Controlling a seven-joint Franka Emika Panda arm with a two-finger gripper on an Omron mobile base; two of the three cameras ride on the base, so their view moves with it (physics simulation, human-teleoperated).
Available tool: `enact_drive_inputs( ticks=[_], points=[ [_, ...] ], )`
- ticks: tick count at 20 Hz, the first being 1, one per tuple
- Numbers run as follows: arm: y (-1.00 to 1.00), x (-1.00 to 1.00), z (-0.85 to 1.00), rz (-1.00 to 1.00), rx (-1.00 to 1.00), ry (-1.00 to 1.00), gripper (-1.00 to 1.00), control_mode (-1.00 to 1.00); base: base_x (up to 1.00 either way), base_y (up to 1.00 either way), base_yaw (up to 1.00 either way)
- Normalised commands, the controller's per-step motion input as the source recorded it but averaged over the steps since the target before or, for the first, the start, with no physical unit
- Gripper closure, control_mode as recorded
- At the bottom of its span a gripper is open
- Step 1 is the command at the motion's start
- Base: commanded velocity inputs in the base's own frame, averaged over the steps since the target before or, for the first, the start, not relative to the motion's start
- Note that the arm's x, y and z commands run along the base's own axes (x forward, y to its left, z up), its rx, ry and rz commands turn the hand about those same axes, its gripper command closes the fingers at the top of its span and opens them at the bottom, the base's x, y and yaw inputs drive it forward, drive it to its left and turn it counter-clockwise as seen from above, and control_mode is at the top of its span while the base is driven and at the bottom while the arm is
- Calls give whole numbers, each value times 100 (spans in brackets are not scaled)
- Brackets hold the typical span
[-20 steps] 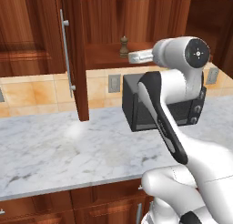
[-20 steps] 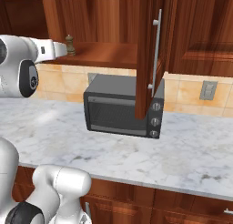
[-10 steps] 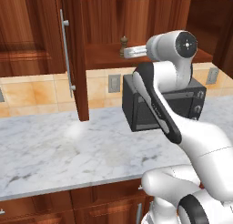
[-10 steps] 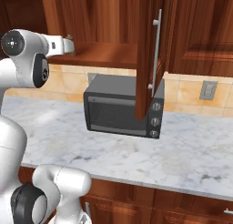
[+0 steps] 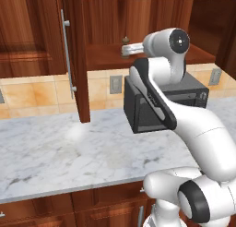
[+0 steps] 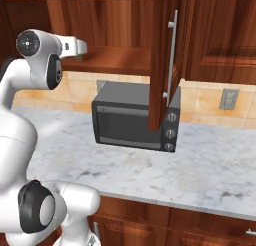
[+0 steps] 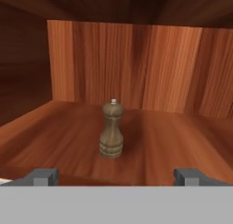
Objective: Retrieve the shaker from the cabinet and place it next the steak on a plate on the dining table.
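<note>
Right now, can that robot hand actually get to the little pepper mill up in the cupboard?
Probably yes. The cabinet door stands open, the gripper is open and faces the shaker, which stands upright and alone on the shelf between the fingertips' line, nothing blocking the way.

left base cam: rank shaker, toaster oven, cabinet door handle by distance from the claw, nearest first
1. Shaker: on the cabinet shelf, right at the open claw tip.
2. Toaster oven: on the counter, below the claw.
3. Cabinet door handle: on the open door, well off to the left in this view.
</note>
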Motion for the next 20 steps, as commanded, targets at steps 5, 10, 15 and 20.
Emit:
enact_drive_inputs(
  ticks=[5,10,15,20],
  points=[
    [0,40,-10,0,1,0,-100,-100,0,0,0],
    [0,35,-12,0,0,0,-100,-100,0,0,0],
    [1,32,-4,1,0,0,-100,-100,0,0,0],
    [20,27,-2,0,0,0,-100,-100,0,0,0]
  ],
)
